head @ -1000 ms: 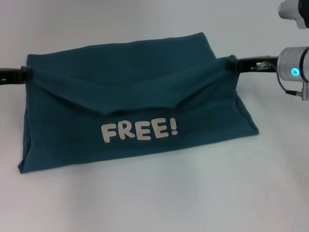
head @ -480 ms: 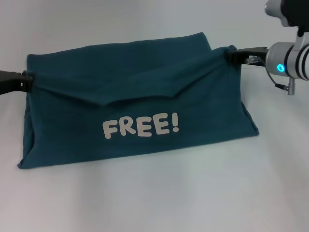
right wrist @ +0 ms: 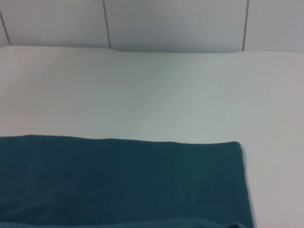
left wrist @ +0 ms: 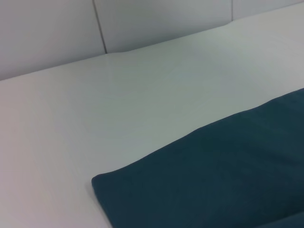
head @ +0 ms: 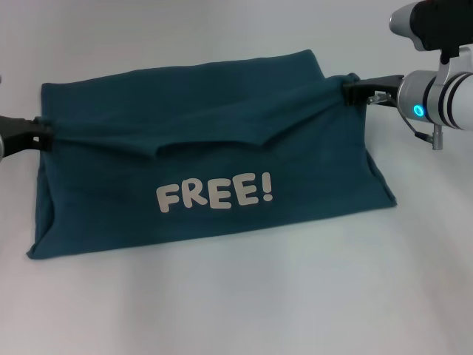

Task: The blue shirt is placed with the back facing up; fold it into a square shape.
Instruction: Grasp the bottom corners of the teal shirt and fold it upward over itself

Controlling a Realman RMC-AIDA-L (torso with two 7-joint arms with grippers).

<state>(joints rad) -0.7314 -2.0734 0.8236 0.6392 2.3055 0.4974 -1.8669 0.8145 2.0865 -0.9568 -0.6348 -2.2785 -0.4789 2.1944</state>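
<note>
The blue shirt [head: 207, 148] lies partly folded on the white table, a dark teal tee with white "FREE!" lettering [head: 214, 196] facing up on the raised front layer. My left gripper [head: 46, 132] is shut on the shirt's left edge, holding it off the table. On the right edge my right gripper [head: 349, 86] is shut too, lifting the fabric higher there. The held layer sags between the two grips. In the left wrist view one flat corner of the blue shirt [left wrist: 213, 180] lies on the table. The right wrist view has the blue shirt [right wrist: 118, 180] with its straight far edge.
White table [head: 236, 296] spreads all around the shirt. A pale panelled wall [right wrist: 171, 23] rises behind the table's far edge. The right arm's silver wrist with a blue light [head: 436, 100] hangs at the upper right.
My left gripper has lowered the held edge, and the right arm has moved left. The sagging fold moved away from the lettering, which still shows fully.
</note>
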